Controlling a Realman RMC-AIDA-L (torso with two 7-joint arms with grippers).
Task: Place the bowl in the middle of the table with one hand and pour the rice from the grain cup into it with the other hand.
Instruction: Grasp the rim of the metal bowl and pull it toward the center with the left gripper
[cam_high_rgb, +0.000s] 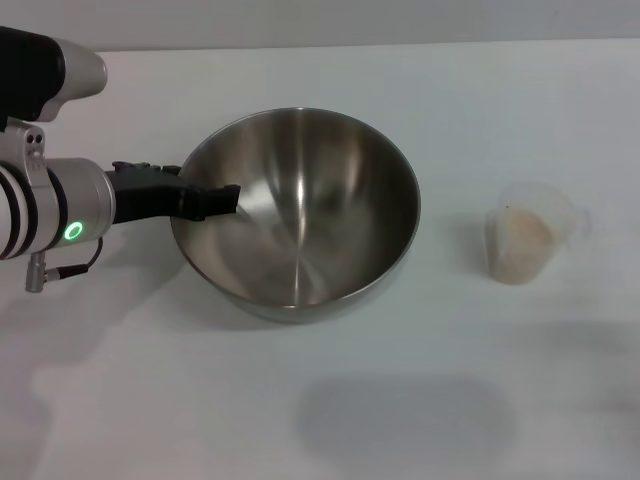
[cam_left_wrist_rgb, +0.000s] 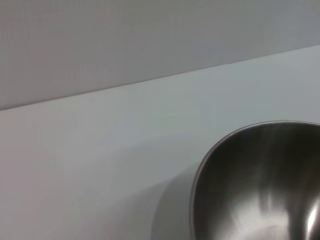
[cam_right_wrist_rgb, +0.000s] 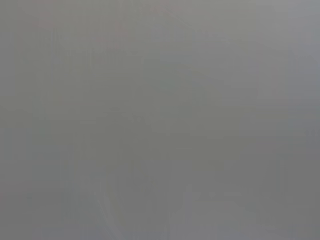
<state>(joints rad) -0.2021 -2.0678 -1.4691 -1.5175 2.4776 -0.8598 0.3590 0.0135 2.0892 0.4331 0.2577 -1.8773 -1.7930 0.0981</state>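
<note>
The large shiny steel bowl (cam_high_rgb: 310, 230) stands on the white table (cam_high_rgb: 420, 420), a little left of the middle. My left gripper (cam_high_rgb: 208, 201) reaches in from the left and is open at the bowl's left rim, with one black finger (cam_high_rgb: 218, 200) inside the bowl. The bowl's rim and inside also show in the left wrist view (cam_left_wrist_rgb: 260, 185). The clear grain cup (cam_high_rgb: 530, 232) stands upright on the table to the right of the bowl and apart from it, with pale rice (cam_high_rgb: 524, 240) inside. The bowl holds no rice. My right gripper is out of view.
The right wrist view shows only a plain grey surface. The table's far edge (cam_left_wrist_rgb: 150, 82) meets a grey wall behind the bowl. A faint shadow (cam_high_rgb: 400, 415) lies on the table in front of the bowl.
</note>
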